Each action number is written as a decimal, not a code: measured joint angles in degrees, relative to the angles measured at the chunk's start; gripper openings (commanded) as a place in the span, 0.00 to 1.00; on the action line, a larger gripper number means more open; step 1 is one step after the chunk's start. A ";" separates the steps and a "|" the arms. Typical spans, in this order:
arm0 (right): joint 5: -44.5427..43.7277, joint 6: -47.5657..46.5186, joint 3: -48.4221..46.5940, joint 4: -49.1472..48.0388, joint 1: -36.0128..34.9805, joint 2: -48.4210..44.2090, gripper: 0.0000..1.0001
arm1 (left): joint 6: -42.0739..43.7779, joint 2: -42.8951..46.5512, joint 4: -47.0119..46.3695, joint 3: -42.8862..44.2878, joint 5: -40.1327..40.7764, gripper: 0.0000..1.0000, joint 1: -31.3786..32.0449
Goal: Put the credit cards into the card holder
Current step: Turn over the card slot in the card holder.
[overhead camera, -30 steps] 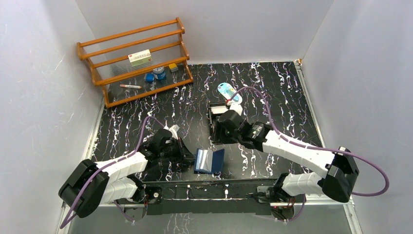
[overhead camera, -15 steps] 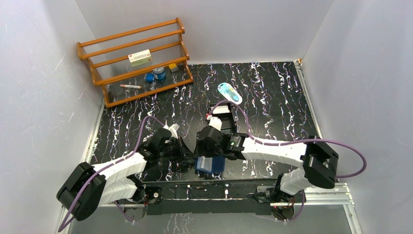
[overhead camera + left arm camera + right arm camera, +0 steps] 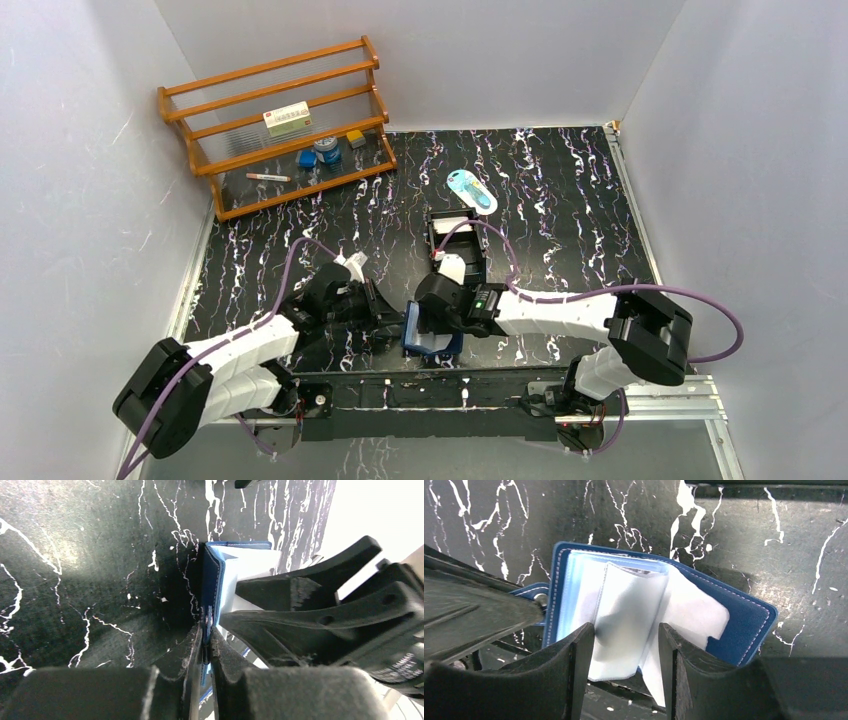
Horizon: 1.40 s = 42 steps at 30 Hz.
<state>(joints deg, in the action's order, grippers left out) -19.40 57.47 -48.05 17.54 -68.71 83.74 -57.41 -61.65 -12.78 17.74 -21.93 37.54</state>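
Table: I see a black table with white marble veining (image 3: 560,180) carrying everything.
Rack: an orange-brown wooden three-tier rack (image 3: 280,125) stands at the far left corner with small items on its shelves.
Tray: a black open-topped rectangular plastic tray (image 3: 470,240) sits mid-table, just beyond my right wrist.
Card holder: the small navy-blue folding card holder (image 3: 744,625) lies open at the near edge of the table, between my two arms, pale shiny pocket leaves fanned upward.
Left fingers: my left fingers (image 3: 206,630) are pinched together on the holder's left cover edge.
Right fingers: my right fingers (image 3: 626,630) stand apart, one either side of a translucent pocket leaf.
Credit cards: pale rectangular plastic credit cards (image 3: 452,222) rest in the tray's far end; their number I cannot tell.
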 measured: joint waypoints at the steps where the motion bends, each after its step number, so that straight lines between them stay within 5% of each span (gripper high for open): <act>1: 0.00 0.02 0.63 -0.33 0.02 0.00 0.55 | -0.17 0.22 -0.28 0.00 -0.04 0.19 0.02; 8: 0.20 -0.02 3.50 -3.32 0.07 0.00 0.50 | -2.14 0.09 -5.16 -0.70 -2.16 0.42 0.09; 18: 0.33 -0.20 5.99 -6.80 0.07 -0.35 0.46 | -1.81 -5.73 -9.75 -0.90 -3.89 0.46 0.26; 30: 1.33 -0.44 9.14 -9.81 0.52 -2.38 0.45 | -0.74 -10.01 -11.54 -0.90 -4.22 0.00 2.01; 42: 1.55 -0.37 10.19 -4.79 1.64 -9.70 0.54 | 0.90 -3.45 -3.91 1.92 -3.08 0.00 2.49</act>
<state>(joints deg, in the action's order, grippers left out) -17.85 57.10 -37.87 12.75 -67.07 74.04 -56.51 -65.10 -16.69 19.66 -25.02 40.03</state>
